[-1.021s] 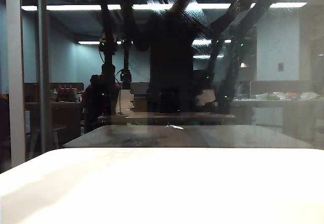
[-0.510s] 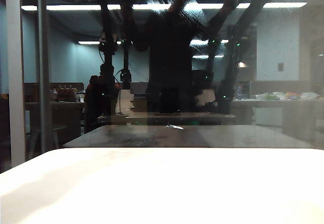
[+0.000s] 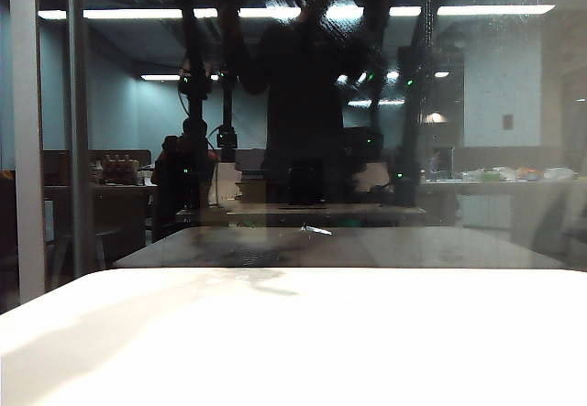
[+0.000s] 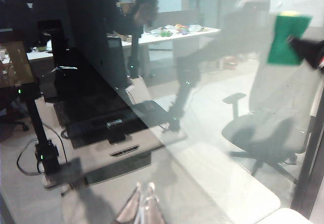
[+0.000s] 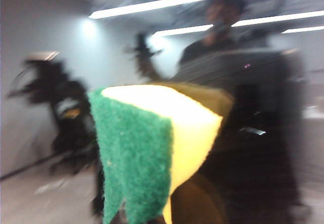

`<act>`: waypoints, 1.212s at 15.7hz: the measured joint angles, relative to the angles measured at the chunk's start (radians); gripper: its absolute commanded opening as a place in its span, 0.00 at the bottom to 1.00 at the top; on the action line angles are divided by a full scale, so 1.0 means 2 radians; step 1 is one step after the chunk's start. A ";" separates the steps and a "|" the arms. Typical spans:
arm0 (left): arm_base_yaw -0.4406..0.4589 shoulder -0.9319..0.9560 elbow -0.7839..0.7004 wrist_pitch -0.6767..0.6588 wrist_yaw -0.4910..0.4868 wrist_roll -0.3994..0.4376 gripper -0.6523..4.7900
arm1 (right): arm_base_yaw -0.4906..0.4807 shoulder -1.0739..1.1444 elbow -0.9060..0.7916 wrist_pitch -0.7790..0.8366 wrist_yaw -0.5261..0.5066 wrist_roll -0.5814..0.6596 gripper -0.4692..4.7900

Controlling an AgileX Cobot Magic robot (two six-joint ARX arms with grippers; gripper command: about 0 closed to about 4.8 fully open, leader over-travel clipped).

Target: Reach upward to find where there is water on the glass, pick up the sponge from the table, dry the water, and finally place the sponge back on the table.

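The room around me is dim, lit by ceiling light strips (image 3: 495, 9) that glare off the glass (image 3: 514, 104). The white table (image 3: 367, 351) glows bright, with soft shadow at one corner. Ahead of my right claw, the sponge (image 5: 152, 153) is fairly sharp, but everything behind it is motion-blurred.

Right wrist view: strongly motion-blurred behind the sponge; the sponge (image 5: 152, 153) hides the right gripper's fingers, and its lower end is cut by the picture's edge; the reflected figure behind is smeared. Left wrist view: only the fingertips (image 4: 132, 209) of the left gripper enter at the edge, the gap between them too indistinct to judge; the sponge (image 4: 286, 39) is small, with a dark, cropped shape at its side. Exterior view: both arms appear solely as dark reflections in the glass (image 3: 514, 104); the water (image 3: 353, 30) is a faint, hazy streaking.
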 measured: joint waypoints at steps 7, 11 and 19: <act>0.000 0.000 0.000 0.007 0.000 0.000 0.11 | 0.063 0.026 0.000 -0.042 -0.007 -0.045 0.07; 0.000 0.000 0.000 0.007 0.000 0.000 0.11 | 0.046 0.020 0.000 -0.059 -0.008 -0.068 0.07; 0.000 0.000 0.000 0.007 0.000 0.000 0.11 | -0.061 0.000 -0.001 -0.090 -0.028 -0.069 0.07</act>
